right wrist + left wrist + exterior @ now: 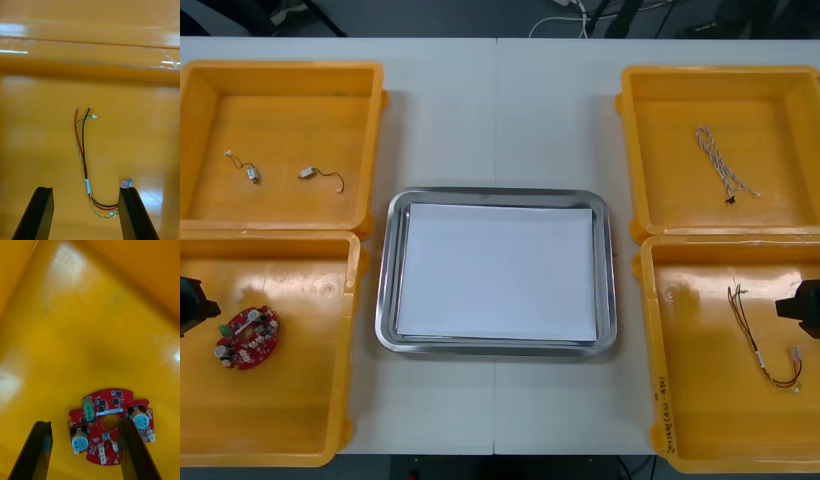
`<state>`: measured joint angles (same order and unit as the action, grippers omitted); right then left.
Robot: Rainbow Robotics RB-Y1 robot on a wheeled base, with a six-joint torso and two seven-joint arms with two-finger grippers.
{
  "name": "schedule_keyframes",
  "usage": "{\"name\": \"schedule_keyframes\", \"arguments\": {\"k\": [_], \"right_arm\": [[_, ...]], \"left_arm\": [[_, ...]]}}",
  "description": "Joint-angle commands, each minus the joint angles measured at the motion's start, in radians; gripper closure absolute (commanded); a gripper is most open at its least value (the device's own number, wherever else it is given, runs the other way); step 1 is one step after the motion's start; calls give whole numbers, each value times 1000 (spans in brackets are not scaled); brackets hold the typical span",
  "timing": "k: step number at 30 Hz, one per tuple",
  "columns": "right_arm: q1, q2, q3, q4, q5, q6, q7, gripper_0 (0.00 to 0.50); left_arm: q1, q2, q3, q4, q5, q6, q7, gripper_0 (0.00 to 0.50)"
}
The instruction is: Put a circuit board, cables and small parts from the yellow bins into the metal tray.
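A round red circuit board [248,337] [108,423] lies in the near left yellow bin [290,400]. My left gripper [192,305] [85,452] hovers open just above it, and one finger covers part of the board's edge. In the near right yellow bin [700,385] lies a red, yellow and black cable [763,348] [84,157]. Over it my right gripper [802,308] [86,215] stands open, the cable's curled end close to one finger. The metal tray [498,194], white inside, sits between the bins with nothing in it.
The far left bin [280,110] holds two small metal parts [246,168] [315,174] with short wires. A twisted blue and white cable [725,165] lies in the far right bin [680,150]. Bin walls rise close around both grippers.
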<state>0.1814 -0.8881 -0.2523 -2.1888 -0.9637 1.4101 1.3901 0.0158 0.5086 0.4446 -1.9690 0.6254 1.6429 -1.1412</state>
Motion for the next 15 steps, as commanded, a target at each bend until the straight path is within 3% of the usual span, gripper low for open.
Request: {"name": "schedule_keyframes", "arguments": {"k": [1,9,15], "right_arm": [[47,-35,28,-11,7,-23,32,0],[61,-49,67,-11,42,-33,66,0],[72,-71,134,12,89,-99,69,0]], "left_arm": [[29,-10,-33,22,-15,-51,20,0],[29,-10,-70,73,-24,-109,20,0],[39,-10,-92,79,-35,-121,18,0]]}}
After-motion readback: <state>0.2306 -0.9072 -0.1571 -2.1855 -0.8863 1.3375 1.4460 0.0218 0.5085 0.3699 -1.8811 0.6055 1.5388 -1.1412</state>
